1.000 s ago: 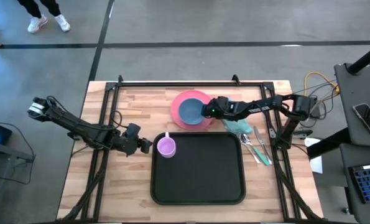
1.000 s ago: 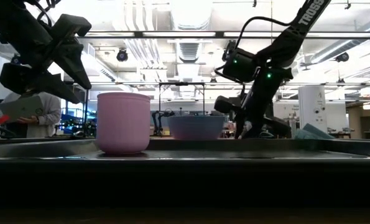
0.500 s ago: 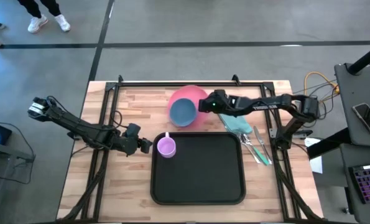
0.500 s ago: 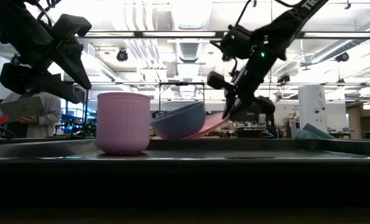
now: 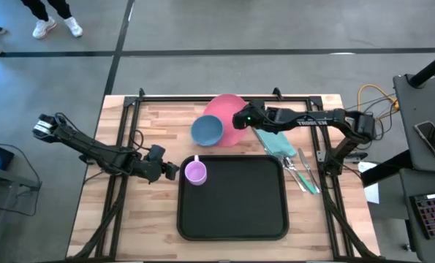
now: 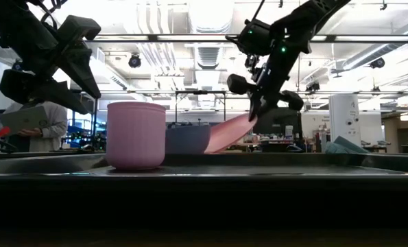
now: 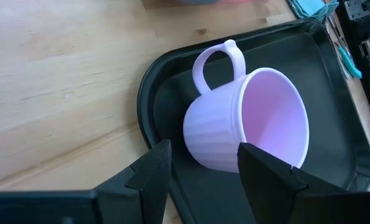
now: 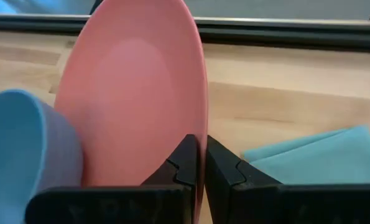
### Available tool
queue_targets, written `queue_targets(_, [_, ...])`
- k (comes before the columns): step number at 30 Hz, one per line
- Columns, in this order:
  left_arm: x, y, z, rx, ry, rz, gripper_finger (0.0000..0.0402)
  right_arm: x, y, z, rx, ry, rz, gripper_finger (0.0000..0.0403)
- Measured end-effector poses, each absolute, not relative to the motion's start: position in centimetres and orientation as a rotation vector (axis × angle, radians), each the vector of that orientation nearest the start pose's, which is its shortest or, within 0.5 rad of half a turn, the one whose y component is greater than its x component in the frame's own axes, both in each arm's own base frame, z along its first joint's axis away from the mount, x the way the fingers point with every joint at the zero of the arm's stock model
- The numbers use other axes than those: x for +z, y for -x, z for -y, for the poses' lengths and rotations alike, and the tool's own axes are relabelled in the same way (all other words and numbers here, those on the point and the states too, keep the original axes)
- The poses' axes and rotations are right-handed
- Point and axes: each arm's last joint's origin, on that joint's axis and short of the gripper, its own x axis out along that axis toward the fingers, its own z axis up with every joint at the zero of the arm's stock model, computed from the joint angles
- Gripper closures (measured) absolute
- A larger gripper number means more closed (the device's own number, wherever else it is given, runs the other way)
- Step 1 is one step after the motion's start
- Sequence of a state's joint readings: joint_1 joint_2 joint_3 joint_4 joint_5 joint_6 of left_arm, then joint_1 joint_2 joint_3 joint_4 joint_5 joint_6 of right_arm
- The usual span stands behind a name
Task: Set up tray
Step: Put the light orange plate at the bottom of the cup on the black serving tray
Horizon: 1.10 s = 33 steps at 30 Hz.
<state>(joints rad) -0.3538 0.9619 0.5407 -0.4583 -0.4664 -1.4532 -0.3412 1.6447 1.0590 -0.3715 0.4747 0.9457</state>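
Observation:
The black tray (image 5: 232,219) lies at the table's near middle. A lilac mug (image 5: 195,172) (image 7: 247,124) stands upright on its far left corner. My left gripper (image 5: 169,170) (image 7: 203,168) is open just left of the mug, touching nothing. My right gripper (image 5: 243,119) is shut on a pink plate (image 5: 228,115) (image 6: 228,132), which is tipped up steeply. A blue bowl (image 5: 207,130) (image 6: 188,139) sits on the wood against the plate's low left side. My right gripper pinches the pink plate's rim (image 8: 200,140) on its right side between the two fingers (image 8: 225,171), coming at a slant from the table's right. The plate is tilted, its held edge lifted and its left edge (image 6: 210,145) down by the blue bowl.
A teal napkin (image 5: 279,145) (image 8: 309,155) lies on the table right of the plate. Cutlery (image 5: 302,172) lies beside the tray's right rim. A black frame rail (image 5: 224,97) runs along the far edge. A person (image 6: 32,123) stands beyond the table.
My right gripper has risen and moved a little toward the table's far edge, tipping the pink plate from flat to steeply tilted, its right edge lifted. The blue bowl has slid off the plate toward the left and now rests on the wood.

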Motion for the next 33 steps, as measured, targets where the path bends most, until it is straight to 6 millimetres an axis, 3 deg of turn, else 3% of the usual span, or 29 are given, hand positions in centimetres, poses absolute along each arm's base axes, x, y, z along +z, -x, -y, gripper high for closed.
queue_targets(7, [20.3,-17.1,4.9,0.639,1.021,-0.554,0.0236,21.2,-30.0,12.0,-1.190,-0.697,-0.581,0.0394])
queue_targets(15, [20.3,-17.1,4.9,0.642,1.019,-0.549,0.0236,25.1,-28.1,11.7,-1.207,-0.542,-0.506,0.0395])
queue_targets(22, [20.3,-17.1,4.9,0.643,1.019,-0.546,0.0236,26.6,-25.7,11.1,-1.298,-0.450,-0.555,0.0395])
queue_targets(33, [20.3,-17.1,4.9,0.642,1.020,-0.544,0.0236,31.5,-20.1,8.7,-1.150,-0.658,-0.492,0.0395])
